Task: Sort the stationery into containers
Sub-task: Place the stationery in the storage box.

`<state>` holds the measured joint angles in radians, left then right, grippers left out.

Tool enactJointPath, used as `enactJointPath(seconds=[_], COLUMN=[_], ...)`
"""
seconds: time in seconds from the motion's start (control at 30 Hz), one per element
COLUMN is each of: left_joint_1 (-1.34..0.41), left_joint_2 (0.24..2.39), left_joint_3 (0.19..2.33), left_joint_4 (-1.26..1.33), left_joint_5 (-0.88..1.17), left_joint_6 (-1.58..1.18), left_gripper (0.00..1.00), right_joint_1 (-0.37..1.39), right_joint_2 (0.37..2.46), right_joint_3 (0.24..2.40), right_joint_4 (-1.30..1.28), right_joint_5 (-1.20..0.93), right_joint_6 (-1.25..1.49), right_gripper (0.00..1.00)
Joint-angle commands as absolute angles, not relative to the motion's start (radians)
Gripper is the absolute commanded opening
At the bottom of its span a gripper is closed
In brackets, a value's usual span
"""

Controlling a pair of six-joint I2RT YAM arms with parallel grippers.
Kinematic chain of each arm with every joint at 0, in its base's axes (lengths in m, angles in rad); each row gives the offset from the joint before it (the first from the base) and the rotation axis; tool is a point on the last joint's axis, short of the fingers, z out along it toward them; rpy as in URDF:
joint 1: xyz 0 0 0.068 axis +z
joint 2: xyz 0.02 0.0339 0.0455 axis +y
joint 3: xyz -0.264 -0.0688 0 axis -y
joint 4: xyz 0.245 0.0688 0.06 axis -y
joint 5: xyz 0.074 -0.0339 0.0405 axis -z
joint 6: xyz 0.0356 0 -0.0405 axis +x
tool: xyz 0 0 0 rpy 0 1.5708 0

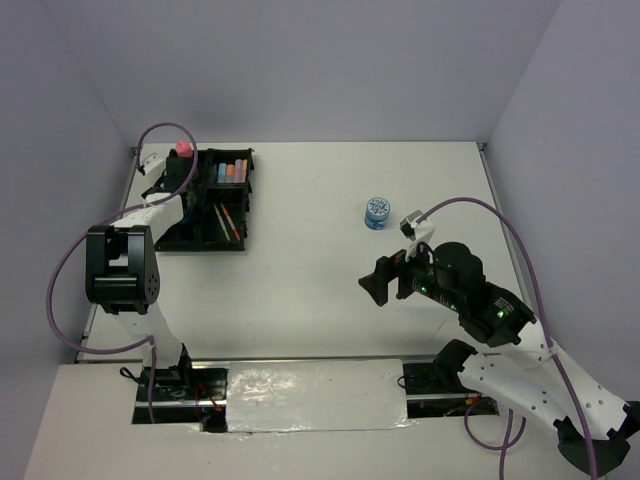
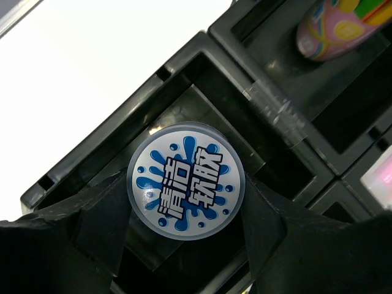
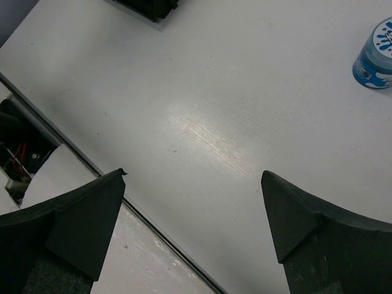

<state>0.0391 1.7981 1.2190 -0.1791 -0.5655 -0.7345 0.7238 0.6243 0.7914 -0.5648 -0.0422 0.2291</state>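
Stationery sits mostly in the black tray (image 1: 200, 246) at the upper left of the top view, with pastel markers (image 1: 232, 170) in a far compartment and thin pens (image 1: 229, 220) in a near one. The left gripper (image 2: 184, 214) is letting go of a round blue-patterned tin (image 2: 185, 180) in a tray compartment. A second tin (image 1: 377, 212) stands on the white table (image 1: 300, 260), right of centre. Near it hovers the right gripper (image 3: 193, 184), jaws wide apart and holding nothing.

The tin (image 2: 185, 182) has a glossy lid; the plastic tray (image 2: 104, 131) looks matt.
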Motion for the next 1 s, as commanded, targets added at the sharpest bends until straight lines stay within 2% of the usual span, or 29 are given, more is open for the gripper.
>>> enactJointPath(seconds=[0.0, 0.13, 0.3, 0.33, 0.57, 0.67, 0.73, 0.77, 0.87, 0.97], left_joint_1=[0.046, 0.046, 0.046, 0.046, 0.009, -0.079, -0.199, -0.284, -0.479, -0.639], left_joint_2=[1.772, 1.741, 1.750, 1.761, 1.626, 1.534, 1.534, 1.555, 1.705, 1.885], left_joint_3=[1.226, 1.233, 1.288, 1.298, 1.243, 1.276, 1.347, 1.415, 1.599, 1.766], left_joint_4=[-0.074, -0.037, -0.035, -0.057, -0.084, -0.109, -0.124, -0.133, -0.178, -0.206], left_joint_5=[-0.609, -0.586, -0.574, -0.578, -0.584, -0.510, -0.447, -0.345, -0.237, -0.235], left_joint_6=[-0.739, -0.720, -0.701, -0.704, -0.709, -0.654, -0.574, -0.546, -0.460, -0.375], left_gripper=[0.74, 0.86, 0.90, 0.99, 0.99, 0.99, 0.99, 0.99, 0.99, 0.99], right_joint_1=[0.730, 0.727, 0.727, 0.729, 0.727, 0.727, 0.727, 0.727, 0.727, 0.727], right_joint_2=[0.617, 0.611, 0.611, 0.611, 0.601, 0.585, 0.557, 0.517, 0.470, 0.463], right_joint_3=[0.815, 0.815, 0.816, 0.816, 0.811, 0.822, 0.828, 0.840, 0.879, 0.931], right_joint_4=[-0.511, -0.514, -0.511, -0.512, -0.503, -0.511, -0.520, -0.526, -0.569, -0.672], right_joint_5=[-0.054, -0.060, -0.074, -0.074, -0.077, -0.016, 0.111, 0.167, 0.336, 0.478], right_joint_6=[0.212, 0.210, 0.207, 0.209, 0.209, 0.225, 0.247, 0.286, 0.372, 0.432], right_gripper=[1.00, 1.00, 1.00, 1.00, 1.00, 1.00, 1.00, 1.00, 1.00, 1.00])
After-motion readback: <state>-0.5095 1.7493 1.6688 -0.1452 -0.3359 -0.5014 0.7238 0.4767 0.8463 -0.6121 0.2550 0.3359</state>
